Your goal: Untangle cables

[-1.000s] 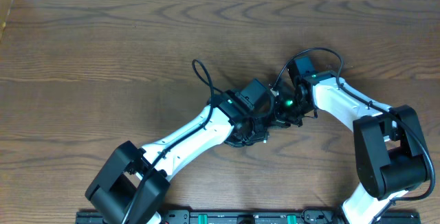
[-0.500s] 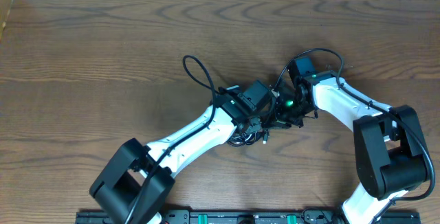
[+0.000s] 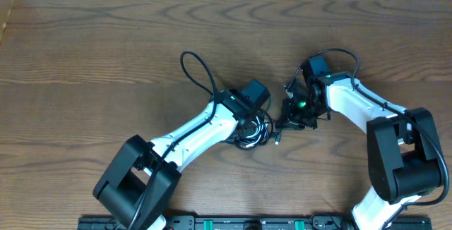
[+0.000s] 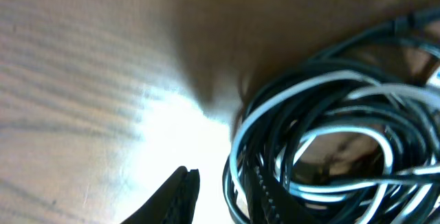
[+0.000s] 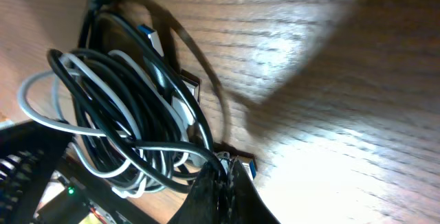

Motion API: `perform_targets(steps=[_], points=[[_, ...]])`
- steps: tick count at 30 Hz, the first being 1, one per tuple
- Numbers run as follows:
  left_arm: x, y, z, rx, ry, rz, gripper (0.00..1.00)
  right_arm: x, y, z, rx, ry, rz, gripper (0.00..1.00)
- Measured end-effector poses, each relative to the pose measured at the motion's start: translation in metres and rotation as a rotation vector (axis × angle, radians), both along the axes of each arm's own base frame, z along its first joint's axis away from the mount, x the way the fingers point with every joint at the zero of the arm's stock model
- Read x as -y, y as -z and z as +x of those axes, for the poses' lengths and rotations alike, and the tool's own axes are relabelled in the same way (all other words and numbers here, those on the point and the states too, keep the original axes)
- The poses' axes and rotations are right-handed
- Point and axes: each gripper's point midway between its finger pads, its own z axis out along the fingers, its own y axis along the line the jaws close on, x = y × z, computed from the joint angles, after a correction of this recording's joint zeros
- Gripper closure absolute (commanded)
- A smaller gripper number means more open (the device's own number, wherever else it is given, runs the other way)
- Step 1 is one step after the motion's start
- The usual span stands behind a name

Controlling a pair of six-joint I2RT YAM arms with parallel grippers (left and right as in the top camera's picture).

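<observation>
Black, white cables (image 5: 130, 107): left pincer (image 4: 221, 181) straddles strands, grip unclear; right pincer (image 5: 221, 174) clenched beside them.

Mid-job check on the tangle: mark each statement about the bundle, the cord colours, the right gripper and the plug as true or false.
1. The cables lie as one coiled bundle on the table. True.
2. Every cord in the bundle is black. False: a white cord runs through it.
3. The right gripper stands wide open. False: it is shut.
4. A blue-tipped plug lies beside its fingertips. True.
</observation>
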Motion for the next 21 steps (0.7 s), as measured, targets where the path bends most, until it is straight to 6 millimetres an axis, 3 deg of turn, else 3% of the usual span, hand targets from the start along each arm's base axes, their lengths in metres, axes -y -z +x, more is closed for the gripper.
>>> perform_targets(steps=[5,9,18,21], points=[[0.014,-0.003,0.019,0.076,-0.004,-0.061,0.72,0.002,0.001,0.000,0.000,0.002,-0.010,0.99],[0.017,-0.003,0.023,0.088,-0.004,-0.074,0.72,0.003,0.001,0.000,0.000,0.002,-0.014,0.99],[0.009,0.005,-0.007,-0.108,-0.049,-0.118,0.57,0.002,0.001,-0.001,-0.004,0.001,-0.011,0.99],[0.009,0.007,-0.008,-0.127,-0.084,-0.138,0.57,0.003,0.001,-0.002,-0.008,0.002,-0.013,0.99]])
